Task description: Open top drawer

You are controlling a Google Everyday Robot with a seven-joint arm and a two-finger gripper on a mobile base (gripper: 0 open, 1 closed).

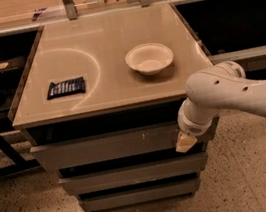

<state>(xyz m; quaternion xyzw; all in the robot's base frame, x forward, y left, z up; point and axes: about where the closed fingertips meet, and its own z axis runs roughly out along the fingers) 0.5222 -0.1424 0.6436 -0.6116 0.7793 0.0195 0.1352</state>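
The top drawer (pixel 104 147) is a wide grey flat front just under the tan table top, with small whitish scratches right of centre. It stands a little forward of the two drawer fronts below it, and its inside is hidden. My gripper (pixel 185 142) hangs from the white arm (pixel 232 92) at the right end of the top drawer's front, its cream tip at the drawer's lower edge.
A white bowl (pixel 149 58) and a dark snack packet (pixel 65 87) lie on the table top (pixel 96 38). Two more grey drawer fronts (pixel 134 173) sit below. Dark shelving and a stand are at the left, speckled floor around.
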